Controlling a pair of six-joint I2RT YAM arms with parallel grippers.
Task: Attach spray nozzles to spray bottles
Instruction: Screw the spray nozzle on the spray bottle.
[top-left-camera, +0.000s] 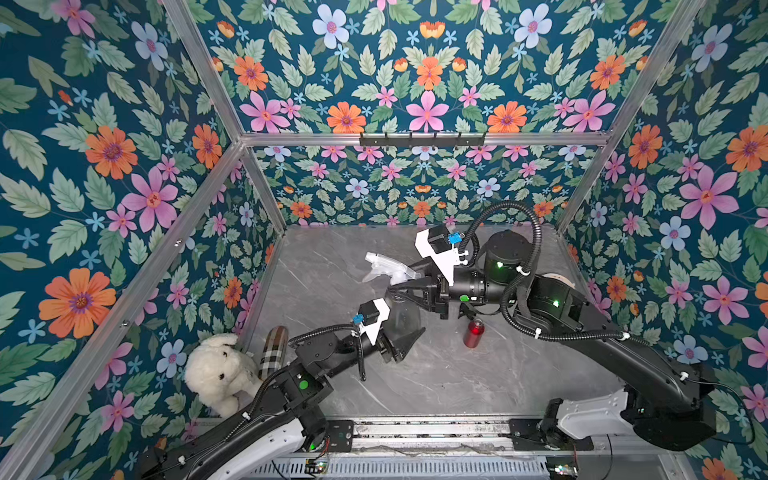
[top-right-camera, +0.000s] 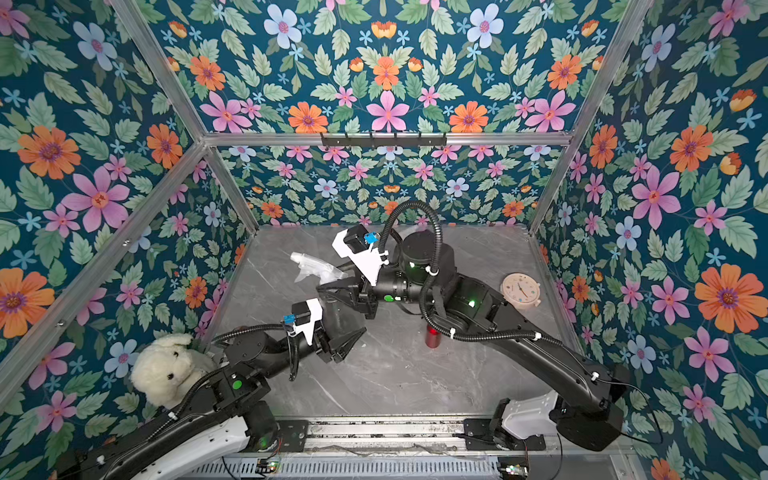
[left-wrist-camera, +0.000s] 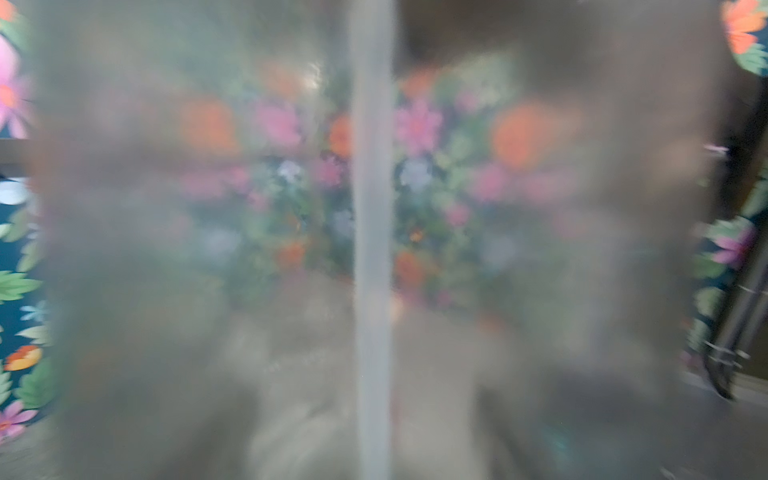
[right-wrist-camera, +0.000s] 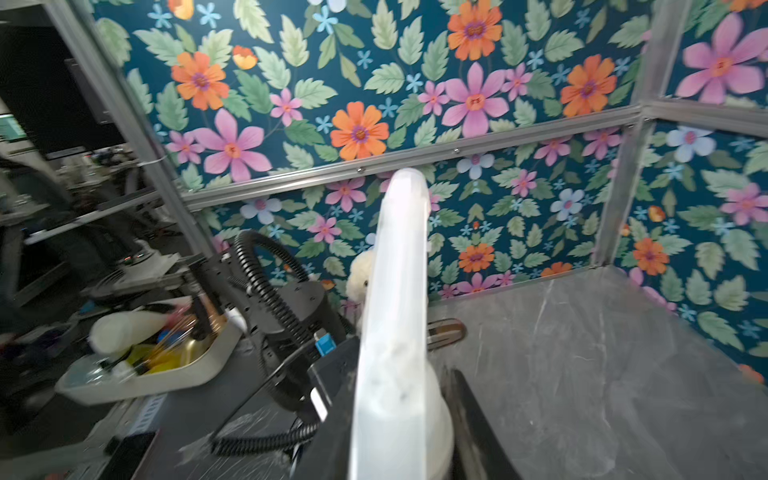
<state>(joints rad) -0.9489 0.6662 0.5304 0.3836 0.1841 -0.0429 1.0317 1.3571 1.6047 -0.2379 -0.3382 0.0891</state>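
The grey bottle (top-left-camera: 401, 316) stands upright between the left fingers (top-left-camera: 409, 338), which are clamped on its belly from the side. The left wrist view looks straight through the smoky wall, and the dip tube (left-wrist-camera: 372, 249) runs down the middle of it, so the tube is already inside.

The clear nozzle (top-left-camera: 384, 266) sits on the neck, above the left fingers. The right fingers (right-wrist-camera: 473, 419) reach in level from the opposite side and sit pressed against either flank of its collar (right-wrist-camera: 436, 424), together on it as far as the right wrist view shows. The spray head runs out beyond their tips, pointing away from the right wrist.

What the coming move turns on, as I judge it:
- The bottle's long axis is vertical and passes between both pairs of fingers, the left pair low on it and the right pair high
- The right fingers meet that axis crosswise, so screwing the collar down means swinging them around the neck, not simply rolling the wrist
- The right fingers are the nearer to the collar, and the left pair's job is to stop the bottle turning with it

The red bottle (top-left-camera: 473, 332) stands on the desk (top-left-camera: 436, 374) well behind the right fingers, under that forearm, with no nozzle on it
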